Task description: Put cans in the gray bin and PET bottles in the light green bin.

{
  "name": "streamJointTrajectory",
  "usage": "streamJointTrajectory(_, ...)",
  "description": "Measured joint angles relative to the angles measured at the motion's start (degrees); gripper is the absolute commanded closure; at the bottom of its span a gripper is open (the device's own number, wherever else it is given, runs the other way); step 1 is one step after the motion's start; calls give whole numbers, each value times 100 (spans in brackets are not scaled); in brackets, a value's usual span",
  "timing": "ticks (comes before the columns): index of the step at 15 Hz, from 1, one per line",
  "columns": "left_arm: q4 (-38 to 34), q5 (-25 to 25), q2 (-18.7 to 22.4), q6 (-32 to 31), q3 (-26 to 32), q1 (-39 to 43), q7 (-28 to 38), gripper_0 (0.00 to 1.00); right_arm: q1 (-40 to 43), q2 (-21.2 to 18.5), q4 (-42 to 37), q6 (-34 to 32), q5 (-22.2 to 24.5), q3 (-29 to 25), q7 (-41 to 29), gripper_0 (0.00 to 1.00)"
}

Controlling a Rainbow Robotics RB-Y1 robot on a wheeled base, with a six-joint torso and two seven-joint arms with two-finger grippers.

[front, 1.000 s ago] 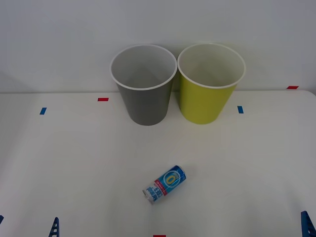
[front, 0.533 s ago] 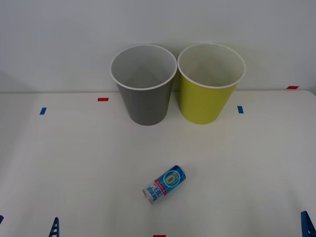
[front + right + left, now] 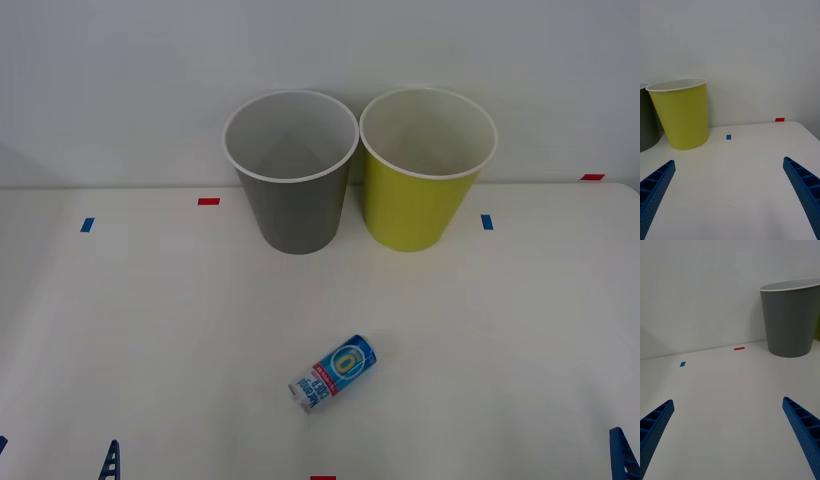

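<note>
Blue can (image 3: 334, 373) lies on white table (image 3: 150, 330) well apart from both bins

I see one small can (image 3: 333, 374) lying on its side on the white table, blue with a yellow oval logo, a red band and a white lower part, its silver end turned toward my near left; it sits well apart from both bins, nearer to me; the gray bin (image 3: 293, 190) stands upright at the far edge, white-rimmed, pale inside; the light green bin (image 3: 420, 190) stands upright just beside it on its right, same tapered shape, rims nearly touching.
</note>
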Motion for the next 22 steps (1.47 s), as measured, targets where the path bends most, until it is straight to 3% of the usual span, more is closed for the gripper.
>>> streamJointTrajectory(15,27,3,11,17,-8,-20,0,0,0,0,0,0,0,0,0,0)
streamJointTrajectory(19,377,471,457,-170,-40,-137,-8,0,0,0,0,0,0,0,0,0)
streamJointTrajectory(22,380,541,884,-228,-34,-229,-58,0,0,0,0,0,0,0,0,0)
